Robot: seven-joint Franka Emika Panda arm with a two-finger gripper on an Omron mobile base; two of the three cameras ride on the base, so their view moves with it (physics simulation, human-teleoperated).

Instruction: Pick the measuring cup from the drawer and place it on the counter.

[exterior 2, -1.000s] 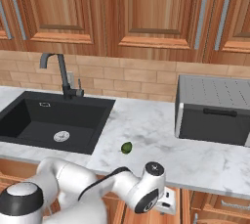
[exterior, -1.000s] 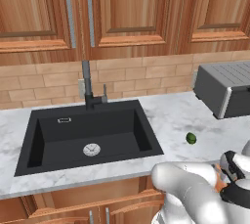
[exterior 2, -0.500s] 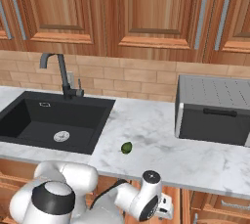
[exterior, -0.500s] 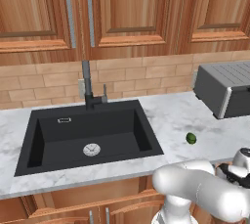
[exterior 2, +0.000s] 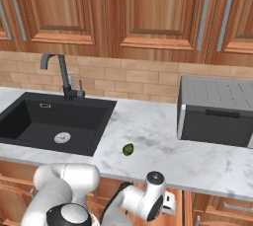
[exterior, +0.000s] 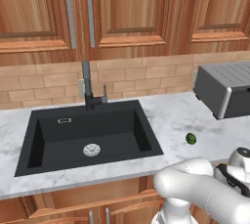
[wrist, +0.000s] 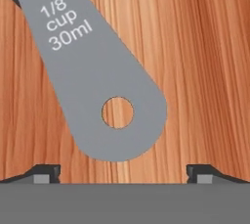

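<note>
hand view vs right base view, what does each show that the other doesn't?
Hand view alone: the measuring cup handle close up, marked "1/8 cup 30ml", with a hole near its rounded end, lying on the drawer wood. The hand sits just short of the handle's end, fingertips spread wide apart, gripping nothing.

Right base view alone: the counter, sink, faucet, green fruit, grey appliance, upper cabinets.

Shared: warm reddish-brown wood.

"1/8 cup 30ml" on measuring cup [wrist: 97, 76] handle
</note>
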